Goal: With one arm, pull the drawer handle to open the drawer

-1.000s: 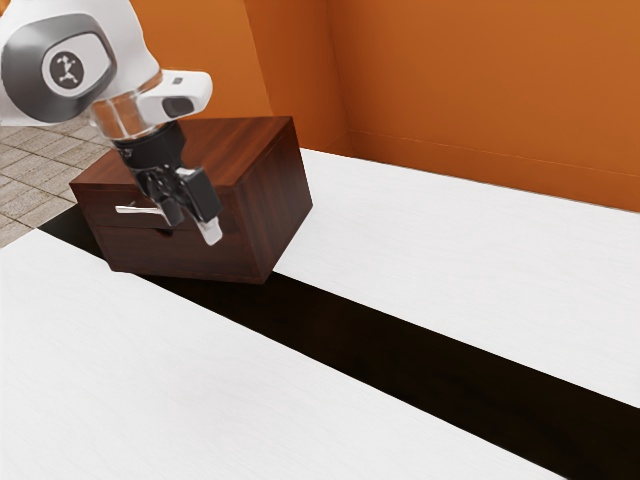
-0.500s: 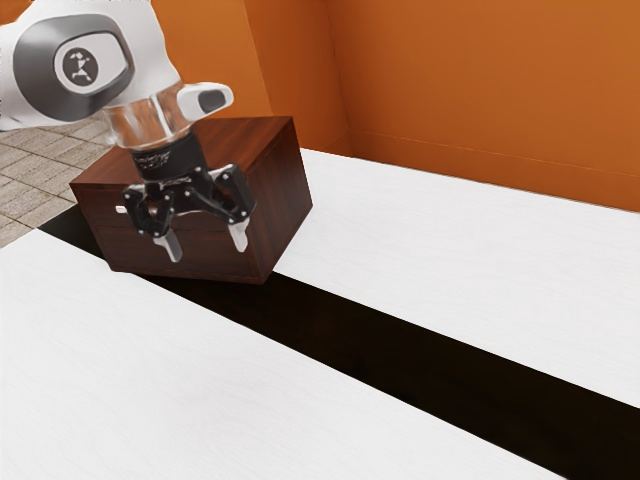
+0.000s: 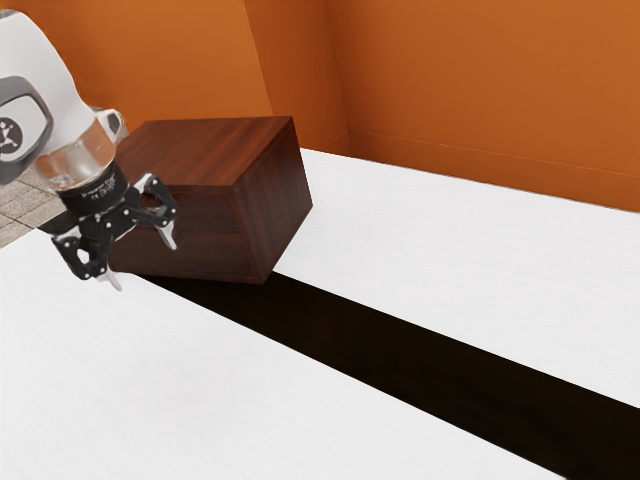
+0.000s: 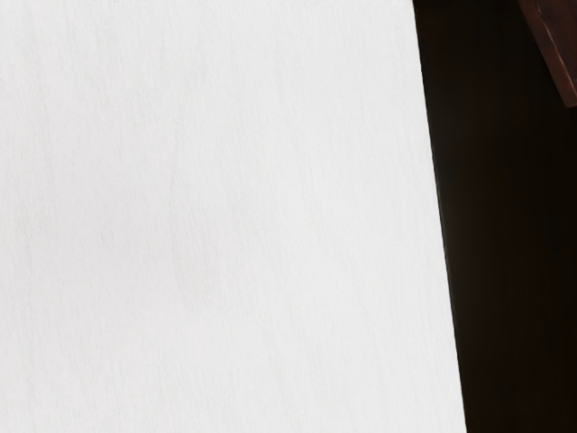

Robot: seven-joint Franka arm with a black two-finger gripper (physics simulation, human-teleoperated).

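Note:
A dark wooden drawer box stands on the table at the back left, across a black strip. Its front face looks flush with the box. My hand covers the part of that face where the handle is. My gripper hangs open just off the front face, toward the exterior view's left, over the white tabletop. Its fingers are spread wide with nothing between them. In the wrist view a corner of the box shows beyond the black strip.
Orange walls close off the back. The white tabletop runs wide on both sides of the black strip. A tiled floor lies past the table's left edge.
My hand has swung from in front of the drawer's handle toward the exterior view's left and turned. The fingers, wide apart by the handle a second ago, still stand wide apart.

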